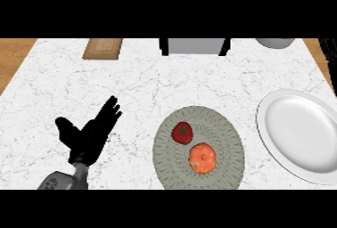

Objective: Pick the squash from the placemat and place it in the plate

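Squash (203, 159) untouched — left hand (89, 131) open

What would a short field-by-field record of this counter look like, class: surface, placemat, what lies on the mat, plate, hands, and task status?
surface: white marbled counter
placemat: round, grey, patterned, left of the plate
on the mat: orange squash nearer the robot; small red vegetable behind it, apart from it
plate: white, at the right, nothing on it
left hand: black, open, fingers up, left of the mat, holding nothing
right hand: partly in view, at the far right edge
far edge: wooden board, dark-legged pale object
task status: squash not yet picked
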Tool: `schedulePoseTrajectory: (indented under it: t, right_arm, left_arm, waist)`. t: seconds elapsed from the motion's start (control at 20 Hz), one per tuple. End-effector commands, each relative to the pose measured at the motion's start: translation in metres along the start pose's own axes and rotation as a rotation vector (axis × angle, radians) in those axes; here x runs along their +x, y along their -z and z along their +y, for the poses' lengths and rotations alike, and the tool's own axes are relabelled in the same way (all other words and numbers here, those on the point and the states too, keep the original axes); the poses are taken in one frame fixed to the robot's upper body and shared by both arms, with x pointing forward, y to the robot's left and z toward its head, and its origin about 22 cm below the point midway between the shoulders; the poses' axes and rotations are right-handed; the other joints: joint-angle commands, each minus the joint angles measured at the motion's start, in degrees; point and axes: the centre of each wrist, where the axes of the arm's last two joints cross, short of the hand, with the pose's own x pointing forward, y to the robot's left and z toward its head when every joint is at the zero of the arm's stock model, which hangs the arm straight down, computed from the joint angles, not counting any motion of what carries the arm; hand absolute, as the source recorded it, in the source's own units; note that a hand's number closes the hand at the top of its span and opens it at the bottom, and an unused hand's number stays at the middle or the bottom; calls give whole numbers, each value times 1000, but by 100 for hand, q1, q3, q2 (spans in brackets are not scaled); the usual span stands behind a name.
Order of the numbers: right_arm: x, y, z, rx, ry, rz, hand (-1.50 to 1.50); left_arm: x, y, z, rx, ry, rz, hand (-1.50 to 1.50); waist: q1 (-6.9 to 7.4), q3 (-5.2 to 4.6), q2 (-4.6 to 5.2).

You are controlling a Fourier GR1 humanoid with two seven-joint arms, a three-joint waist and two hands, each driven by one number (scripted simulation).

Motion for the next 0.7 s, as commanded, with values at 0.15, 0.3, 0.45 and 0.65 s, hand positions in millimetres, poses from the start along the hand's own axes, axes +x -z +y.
schedulePoseTrajectory:
  t: [0.15, 0.3, 0.45, 0.65]
  right_arm:
    - [2, -46, 5, -308, -23, 110, 150]
    - [-29, -81, -48, -166, -576, 381, 150]
    - [-46, -122, -6, -678, -368, 372, -150]
    - [-24, -165, 63, -791, -301, 265, -150]
  left_arm:
    - [-29, -27, 39, 195, 68, 109, 0]
    - [-22, -20, 39, 209, 82, 103, 0]
    - [-36, -29, 47, 236, 48, 157, 0]
    - [-37, -28, 35, 211, 66, 147, 0]
  waist:
    - [-237, 16, -21]
    - [-564, -160, 160]
    - [-616, 8, -43]
    - [-407, 16, -17]
